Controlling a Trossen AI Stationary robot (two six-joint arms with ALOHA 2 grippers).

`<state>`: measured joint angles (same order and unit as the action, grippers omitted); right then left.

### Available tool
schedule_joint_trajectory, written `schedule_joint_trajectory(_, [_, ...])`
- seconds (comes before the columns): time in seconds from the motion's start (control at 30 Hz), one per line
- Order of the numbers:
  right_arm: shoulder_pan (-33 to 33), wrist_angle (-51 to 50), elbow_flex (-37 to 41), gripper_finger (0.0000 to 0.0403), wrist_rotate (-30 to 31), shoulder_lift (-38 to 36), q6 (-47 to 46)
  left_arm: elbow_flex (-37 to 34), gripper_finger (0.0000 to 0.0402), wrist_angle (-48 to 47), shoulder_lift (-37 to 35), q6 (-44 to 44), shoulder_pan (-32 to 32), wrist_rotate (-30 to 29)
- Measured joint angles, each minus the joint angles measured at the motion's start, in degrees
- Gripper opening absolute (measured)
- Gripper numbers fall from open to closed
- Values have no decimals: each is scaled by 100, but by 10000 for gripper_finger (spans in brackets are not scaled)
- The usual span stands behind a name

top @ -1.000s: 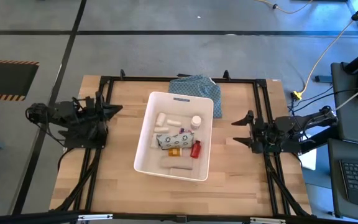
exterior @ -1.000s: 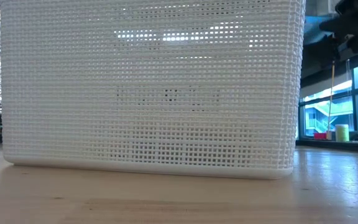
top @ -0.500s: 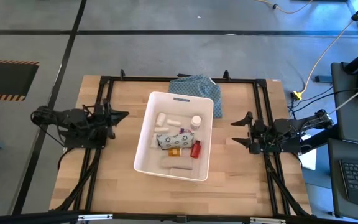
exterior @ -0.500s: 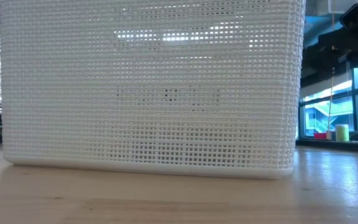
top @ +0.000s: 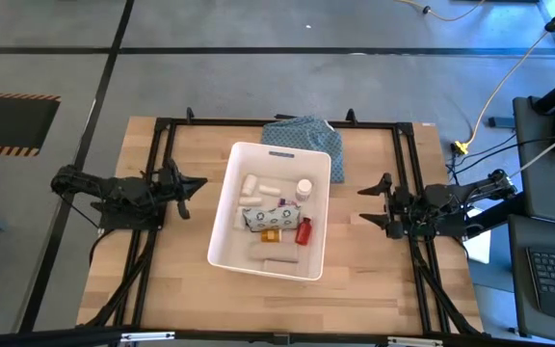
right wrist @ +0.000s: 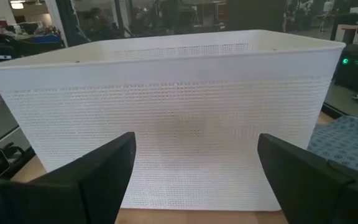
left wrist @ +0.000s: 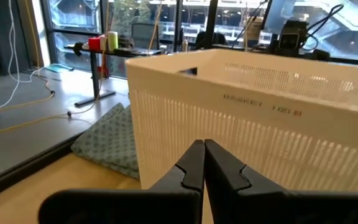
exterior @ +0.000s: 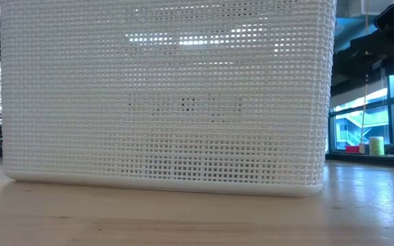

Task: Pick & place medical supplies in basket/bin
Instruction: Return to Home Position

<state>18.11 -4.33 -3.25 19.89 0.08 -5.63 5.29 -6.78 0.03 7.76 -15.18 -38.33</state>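
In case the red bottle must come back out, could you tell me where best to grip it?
Across its body, down from above: the red bottle lies flat in the bin by its right wall, and the tall walls bar sideways approach. The right hand sits nearer.

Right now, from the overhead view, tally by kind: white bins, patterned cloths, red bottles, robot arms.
White bin: 1
Patterned cloth: 1
Red bottle: 1
Robot arms: 2, left arm and right arm
Total: 5
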Motion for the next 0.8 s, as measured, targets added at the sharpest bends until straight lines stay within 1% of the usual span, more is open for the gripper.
schedule_joint_trajectory(0.23, [0,-58,2,338,7,2,-27,-191,4,154,0,48,0,-28])
schedule_joint_trajectory(0.33, [2,174,67,338,246,1,-105,-191,4,152,0,-79,-2,-28])
schedule_joint_trajectory(0.4, [0,314,101,338,320,5,12,-191,4,152,10,-152,-2,-28])
schedule_joint_trajectory(0.6, [0,327,105,338,316,13,367,-191,4,152,17,-152,-3,-26])
schedule_joint_trajectory(0.8, [0,327,105,338,307,13,1095,-191,4,150,22,-149,-2,-26])
